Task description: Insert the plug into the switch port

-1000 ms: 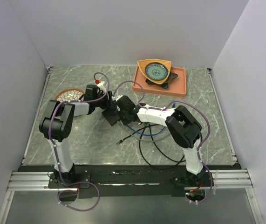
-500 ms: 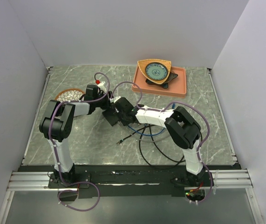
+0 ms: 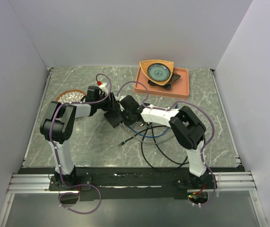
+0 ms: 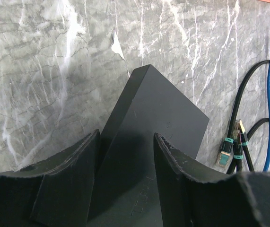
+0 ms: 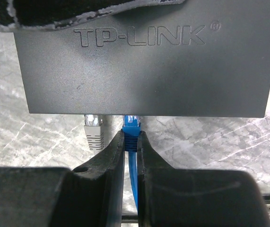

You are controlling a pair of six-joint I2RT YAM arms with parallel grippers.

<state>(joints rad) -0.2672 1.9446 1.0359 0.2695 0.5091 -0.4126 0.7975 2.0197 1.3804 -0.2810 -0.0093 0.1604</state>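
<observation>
Seeing from right wrist: my right gripper (image 5: 130, 142) pinches the blue plug (image 5: 131, 124) narrowly, right at the black box (image 5: 144, 71) edge, beside a grey plug (image 5: 93, 128).
Left wrist only: my left gripper (image 4: 126, 137) is still closing at the tilted box about half-wide; loose cables (image 4: 234, 146) lie nearby.
Hidden: the port itself, under that edge; I cannot tell how deep the plug sits.

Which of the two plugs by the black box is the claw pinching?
The blue plug, pinched by the right claw at the edge of the black box. The grey plug, just left of it in the right wrist view, is untouched.
</observation>
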